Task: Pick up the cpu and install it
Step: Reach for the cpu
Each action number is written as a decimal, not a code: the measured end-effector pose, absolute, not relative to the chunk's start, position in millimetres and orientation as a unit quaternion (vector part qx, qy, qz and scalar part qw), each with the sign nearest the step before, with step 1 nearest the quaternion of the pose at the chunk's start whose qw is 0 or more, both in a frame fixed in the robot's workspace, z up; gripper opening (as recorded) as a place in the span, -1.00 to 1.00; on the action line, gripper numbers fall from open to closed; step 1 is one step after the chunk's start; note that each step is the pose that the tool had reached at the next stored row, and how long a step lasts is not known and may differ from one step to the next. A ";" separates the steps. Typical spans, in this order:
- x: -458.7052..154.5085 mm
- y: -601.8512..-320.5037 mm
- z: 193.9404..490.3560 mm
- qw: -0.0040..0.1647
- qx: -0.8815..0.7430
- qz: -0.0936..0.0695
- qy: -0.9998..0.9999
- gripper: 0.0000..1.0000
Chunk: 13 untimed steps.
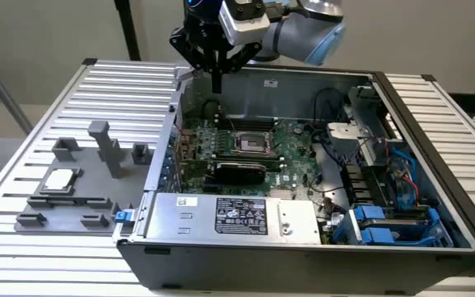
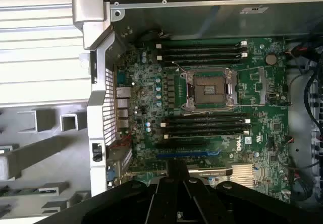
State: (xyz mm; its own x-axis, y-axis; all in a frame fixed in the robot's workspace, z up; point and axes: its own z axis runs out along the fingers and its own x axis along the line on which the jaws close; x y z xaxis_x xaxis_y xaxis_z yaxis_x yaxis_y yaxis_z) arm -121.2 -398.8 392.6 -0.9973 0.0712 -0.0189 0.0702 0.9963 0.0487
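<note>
The cpu [image 1: 59, 179], a small silvery square chip, lies flat in a grey fixture [image 1: 72, 204] on the slatted table at the exterior view's left. My gripper [image 1: 217, 83] hangs high above the back edge of the open computer case [image 1: 303, 250], well away from the cpu. Its black fingers are pressed together and hold nothing. In the wrist view the gripper [image 2: 177, 171] points down over the green motherboard [image 2: 151, 108]. The silvery socket frame [image 2: 211, 90] sits uncovered in the middle of the board, and it also shows as the socket frame [image 1: 251, 143] in the exterior view.
A silver labelled power-supply box [image 1: 233, 216] fills the case's near side. Blue drive brackets [image 1: 386, 226] and cables [image 1: 402, 173] crowd the exterior view's right. Grey upright posts [image 1: 106, 148] stand on the fixture near the cpu. The case wall [image 1: 165, 142] lies between fixture and motherboard.
</note>
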 end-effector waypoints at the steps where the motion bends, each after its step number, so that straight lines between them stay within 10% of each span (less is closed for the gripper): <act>1: -121.2 -398.8 392.6 0.010 0.035 0.024 0.999 -0.79; 13: -129.2 -399.6 392.7 0.010 0.035 0.024 0.999 -0.79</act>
State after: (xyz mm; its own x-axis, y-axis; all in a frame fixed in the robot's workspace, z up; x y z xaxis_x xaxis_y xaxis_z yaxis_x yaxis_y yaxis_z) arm -129.2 -399.6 392.7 -0.9973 0.0712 -0.0189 0.0702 0.9963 0.0492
